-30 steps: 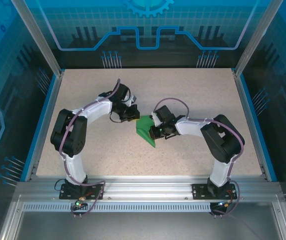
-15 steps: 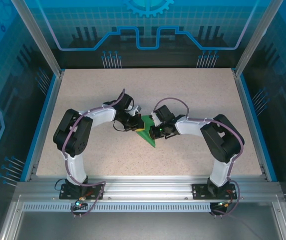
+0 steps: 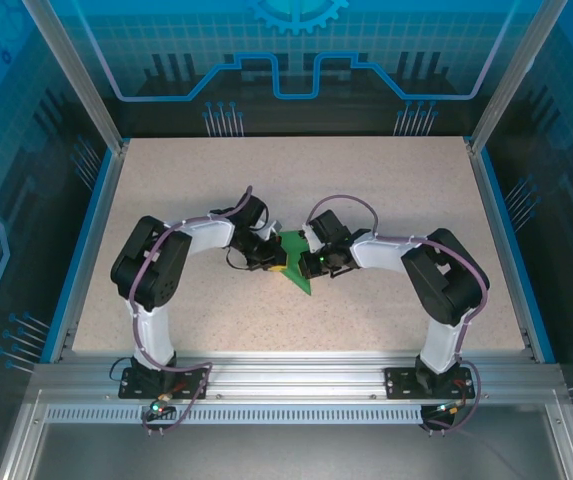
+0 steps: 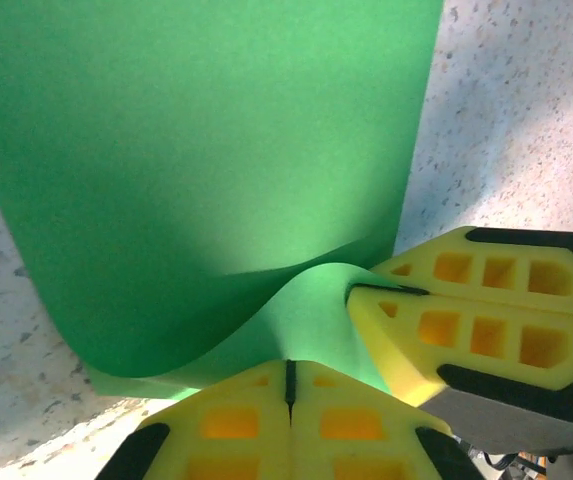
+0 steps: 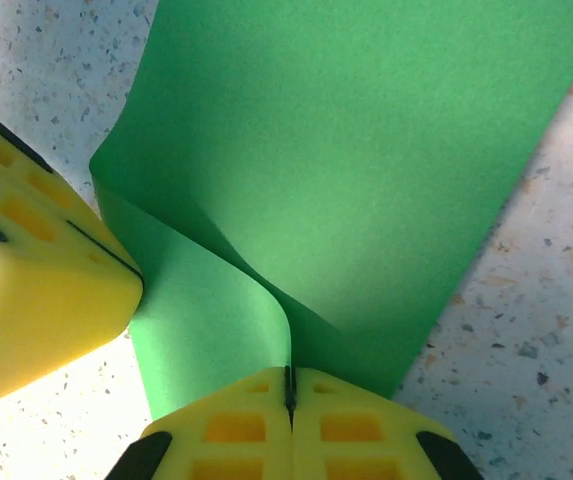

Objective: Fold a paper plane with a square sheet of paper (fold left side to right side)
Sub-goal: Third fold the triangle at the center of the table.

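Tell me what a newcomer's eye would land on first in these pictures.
The bright green paper stands out at the middle of the speckled table, buckled into a raised ridge. The left pincer and the right pincer, both with yellow tips, are shut close beside each other, only the right one on the paper's near edge.

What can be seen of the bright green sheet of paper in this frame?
The bright green sheet of paper is thin, plain and matte, partly folded into a pointed wedge whose tip aims toward the near edge of the speckled table. It lies near the table's middle. One layer buckles upward in a soft curve where the right gripper pinches its edge, with the left gripper, also shut, close beside it. The rest lies flat on the table.
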Tool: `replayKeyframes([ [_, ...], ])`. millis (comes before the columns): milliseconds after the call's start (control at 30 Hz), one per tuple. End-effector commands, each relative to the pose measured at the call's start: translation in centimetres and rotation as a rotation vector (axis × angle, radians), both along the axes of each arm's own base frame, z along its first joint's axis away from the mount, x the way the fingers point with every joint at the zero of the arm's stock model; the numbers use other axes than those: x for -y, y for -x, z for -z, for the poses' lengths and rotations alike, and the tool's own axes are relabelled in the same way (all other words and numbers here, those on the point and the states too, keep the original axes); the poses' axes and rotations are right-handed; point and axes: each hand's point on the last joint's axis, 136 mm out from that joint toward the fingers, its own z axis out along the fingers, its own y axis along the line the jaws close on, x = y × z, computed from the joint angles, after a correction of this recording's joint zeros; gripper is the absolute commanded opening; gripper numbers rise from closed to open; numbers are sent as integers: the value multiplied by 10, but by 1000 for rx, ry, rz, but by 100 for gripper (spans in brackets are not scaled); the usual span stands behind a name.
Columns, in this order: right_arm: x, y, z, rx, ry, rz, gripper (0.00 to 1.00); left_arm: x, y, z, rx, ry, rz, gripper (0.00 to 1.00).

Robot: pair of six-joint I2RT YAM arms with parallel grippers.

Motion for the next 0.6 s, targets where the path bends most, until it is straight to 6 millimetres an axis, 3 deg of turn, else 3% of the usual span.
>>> replayKeyframes([
  [0, 15, 15, 23, -80, 85, -5, 1, -4, 8, 14, -35, -38, 2, 2],
  [567, 18, 12, 20, -78, 94, 12, 2, -19, 21, 31, -66, -111, -3, 1],
])
